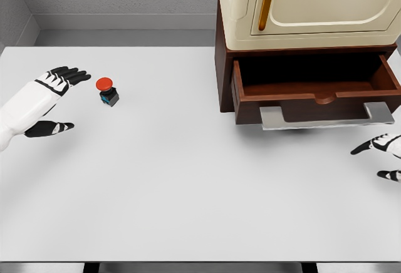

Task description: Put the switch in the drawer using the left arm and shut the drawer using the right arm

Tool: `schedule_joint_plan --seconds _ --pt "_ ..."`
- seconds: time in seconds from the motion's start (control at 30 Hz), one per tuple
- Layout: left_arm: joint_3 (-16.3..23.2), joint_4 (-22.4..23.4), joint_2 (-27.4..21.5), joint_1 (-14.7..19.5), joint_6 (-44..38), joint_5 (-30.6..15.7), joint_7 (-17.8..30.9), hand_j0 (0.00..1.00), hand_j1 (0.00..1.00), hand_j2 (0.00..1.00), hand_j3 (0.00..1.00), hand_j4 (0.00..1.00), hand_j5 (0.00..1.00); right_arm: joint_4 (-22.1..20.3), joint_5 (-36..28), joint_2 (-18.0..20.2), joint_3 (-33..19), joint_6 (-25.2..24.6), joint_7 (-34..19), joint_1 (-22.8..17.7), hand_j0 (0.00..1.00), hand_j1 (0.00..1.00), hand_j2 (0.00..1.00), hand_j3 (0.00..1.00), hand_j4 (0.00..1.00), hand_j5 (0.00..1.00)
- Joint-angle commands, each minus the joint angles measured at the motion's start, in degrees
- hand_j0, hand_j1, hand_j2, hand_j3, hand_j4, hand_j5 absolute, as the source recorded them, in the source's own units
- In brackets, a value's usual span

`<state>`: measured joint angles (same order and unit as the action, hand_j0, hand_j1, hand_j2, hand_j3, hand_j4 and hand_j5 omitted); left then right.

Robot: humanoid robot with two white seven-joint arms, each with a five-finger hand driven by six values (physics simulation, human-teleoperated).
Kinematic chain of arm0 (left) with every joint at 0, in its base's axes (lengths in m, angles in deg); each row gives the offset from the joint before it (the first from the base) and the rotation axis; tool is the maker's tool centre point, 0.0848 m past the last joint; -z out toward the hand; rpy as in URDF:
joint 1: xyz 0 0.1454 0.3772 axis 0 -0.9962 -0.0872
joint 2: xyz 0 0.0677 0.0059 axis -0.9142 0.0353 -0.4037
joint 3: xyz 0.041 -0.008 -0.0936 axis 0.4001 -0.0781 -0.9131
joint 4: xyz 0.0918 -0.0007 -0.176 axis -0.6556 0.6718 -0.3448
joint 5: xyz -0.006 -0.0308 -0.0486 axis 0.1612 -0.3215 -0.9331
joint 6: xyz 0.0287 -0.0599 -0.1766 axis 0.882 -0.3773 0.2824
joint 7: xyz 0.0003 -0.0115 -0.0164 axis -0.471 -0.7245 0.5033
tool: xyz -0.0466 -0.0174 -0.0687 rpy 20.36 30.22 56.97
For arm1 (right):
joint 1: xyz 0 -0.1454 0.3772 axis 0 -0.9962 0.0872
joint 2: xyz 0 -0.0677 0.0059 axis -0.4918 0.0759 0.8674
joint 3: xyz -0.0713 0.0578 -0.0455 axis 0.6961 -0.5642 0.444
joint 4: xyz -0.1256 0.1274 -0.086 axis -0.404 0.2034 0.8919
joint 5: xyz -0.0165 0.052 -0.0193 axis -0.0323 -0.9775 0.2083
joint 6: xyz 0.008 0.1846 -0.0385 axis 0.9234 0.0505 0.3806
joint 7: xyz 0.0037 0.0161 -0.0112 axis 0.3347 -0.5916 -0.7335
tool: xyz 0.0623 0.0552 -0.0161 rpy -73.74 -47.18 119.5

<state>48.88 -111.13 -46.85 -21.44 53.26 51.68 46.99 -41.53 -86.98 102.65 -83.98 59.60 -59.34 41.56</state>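
The switch [108, 91], a small black box with a red round button on top, stands on the white table [188, 179] at the left. My left hand [56, 101] is just left of it, fingers spread and thumb apart, holding nothing and a short gap away. The brown drawer [316, 88] is pulled out at the right, its inside bare, with a grey handle [326, 116] along its front. My right hand [382, 154] shows at the right edge, below and right of the handle, fingers relaxed and holding nothing.
A cream cabinet [307, 4] sits on top of the brown drawer unit at the back right. A grey wall runs behind the table's far edge.
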Motion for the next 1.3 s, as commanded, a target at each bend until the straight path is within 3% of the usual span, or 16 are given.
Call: schedule_joint_plan --seconds 0.0,0.2,0.23,0.3,0.37,0.43,0.5,0.6,0.7,0.77,0.9,0.97,1.03,1.13,1.27 --pt "0.0 -0.1 0.0 0.0 0.0 -0.3 0.0 1.0 1.0 1.0 1.0 1.0 1.0 -1.4 -0.5 0.1 0.0 -0.1 0.1 0.0 0.75 0.75 0.75 0.75 0.75 0.75" --pt "-0.1 -0.6 1.1 -0.1 0.0 -1.9 -0.7 1.0 1.0 1.0 1.0 1.0 1.0 -4.0 -0.4 0.1 -0.2 -0.1 0.0 0.0 0.74 0.74 0.74 0.74 0.74 0.74" --pt "0.4 -1.2 1.3 -0.6 0.0 -4.5 -0.8 1.0 1.0 1.0 1.0 1.0 1.0 -4.7 -0.3 0.3 -0.3 -0.1 -0.1 0.1 0.74 0.74 0.74 0.74 0.74 0.74" --pt "3.8 -0.6 0.5 -0.6 0.0 -15.4 -0.4 1.0 1.0 1.0 1.0 1.0 1.0 -5.5 0.0 0.4 -0.4 -0.1 -0.1 0.1 0.74 0.74 0.74 0.74 0.74 0.74" --pt "4.6 -0.3 0.5 0.5 0.0 -19.1 0.4 1.0 1.0 1.0 1.0 1.0 1.0 -5.5 -0.1 0.2 -0.4 -0.1 -0.1 0.0 0.74 0.74 0.74 0.74 0.74 0.74" --pt "4.7 2.1 0.5 3.0 0.0 -23.3 6.8 1.0 1.0 1.0 1.0 1.0 1.0 -5.6 0.0 0.2 -0.4 -0.1 -0.1 0.0 0.74 0.74 0.74 0.74 0.74 0.74" --pt "6.7 6.6 1.0 9.3 0.0 -25.1 14.2 1.0 1.0 1.0 1.0 1.0 1.0 -5.6 -0.1 0.5 -0.4 -0.1 0.0 0.0 0.75 0.75 0.75 0.75 0.75 0.75" --pt "13.9 11.7 1.2 16.7 0.0 -30.6 21.8 1.0 1.0 1.0 1.0 1.0 1.0 -5.4 -0.1 0.8 -0.4 -0.1 0.0 0.0 0.74 0.74 0.74 0.74 0.74 0.74" --pt "17.4 11.7 1.4 17.8 -6.0 -30.9 24.8 1.0 1.0 1.0 1.0 1.0 1.0 -5.7 0.2 1.0 -0.3 -0.1 0.0 0.0 0.72 0.72 0.72 0.72 0.72 0.72" --pt "19.6 11.7 1.4 17.7 -10.8 -37.5 24.8 1.0 1.0 1.0 1.0 1.0 1.0 -5.8 0.3 1.3 -0.3 -0.1 -0.1 0.0 0.73 0.73 0.73 0.73 0.73 0.73" --pt "18.2 15.1 1.0 21.0 -11.2 -44.1 24.8 1.0 1.0 1.0 1.0 1.0 1.0 -5.8 0.3 1.7 -0.1 -0.1 -0.2 0.0 0.75 0.75 0.75 0.75 0.75 0.75" --pt "14.1 15.3 1.4 20.5 -11.2 -44.8 24.8 1.0 1.0 1.0 1.0 1.0 1.0 -5.9 0.3 1.7 -0.1 -0.1 -0.1 0.0 0.75 0.75 0.75 0.75 0.75 0.75" --pt "14.1 19.3 1.6 21.2 -11.7 -45.6 24.8 1.0 1.0 1.0 1.0 1.0 1.0 -5.8 0.3 1.6 -0.1 -0.1 -0.2 0.0 0.75 0.75 0.75 0.75 0.75 0.75" --pt "14.0 23.6 3.9 23.3 -19.7 -45.7 24.8 1.0 1.0 1.0 1.0 1.0 1.0 -5.9 0.4 1.6 -0.1 -0.1 -0.2 0.0 0.75 0.75 0.75 0.75 0.75 0.75" --pt "14.4 27.5 5.9 24.3 -22.3 -45.0 24.8 1.0 1.0 1.0 1.0 1.0 1.0 -5.9 0.9 1.5 -0.1 -0.1 -0.2 0.3 0.77 0.77 0.77 0.77 0.77 0.77"
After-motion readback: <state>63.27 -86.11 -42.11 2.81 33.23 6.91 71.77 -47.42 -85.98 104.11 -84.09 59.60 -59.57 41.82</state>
